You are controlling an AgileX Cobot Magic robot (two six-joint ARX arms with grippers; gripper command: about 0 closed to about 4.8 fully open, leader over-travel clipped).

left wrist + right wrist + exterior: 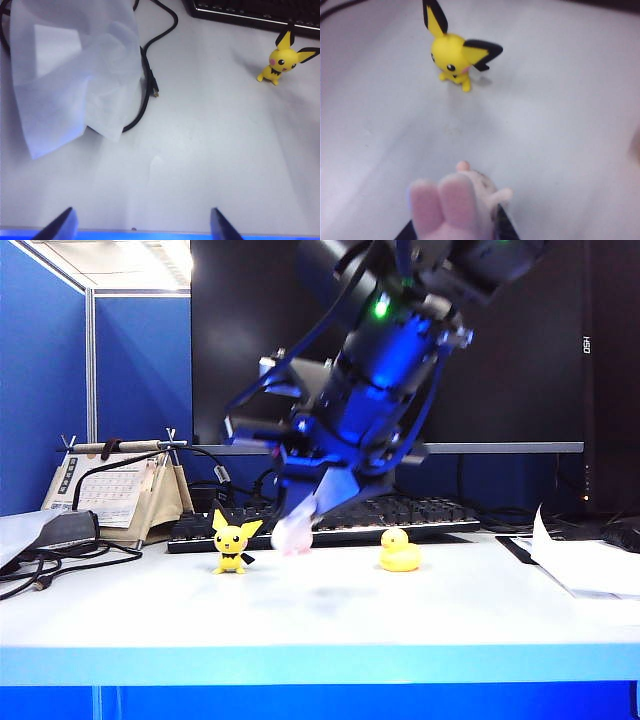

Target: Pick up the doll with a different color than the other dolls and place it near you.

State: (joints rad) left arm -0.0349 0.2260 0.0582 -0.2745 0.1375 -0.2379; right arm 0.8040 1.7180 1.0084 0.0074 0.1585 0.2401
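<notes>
One pale pink rabbit doll, two yellow dolls: pointy-eared creature and duck. One keyboard. Two grippers, left gripper and right gripper.

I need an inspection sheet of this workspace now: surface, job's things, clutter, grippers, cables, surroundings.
Surface: white table, mostly bare in front.
Job's things: pink rabbit held above the table, between the yellow creature and the duck, both standing.
Clutter: thin white sheet on the left; papers on the right.
Grippers: right gripper shut on the rabbit; left gripper open, low over the front edge, holding nothing.
Cables: black cable runs under the sheet.
Surroundings: keyboard, desk calendar, dark monitor, blue partitions.
</notes>
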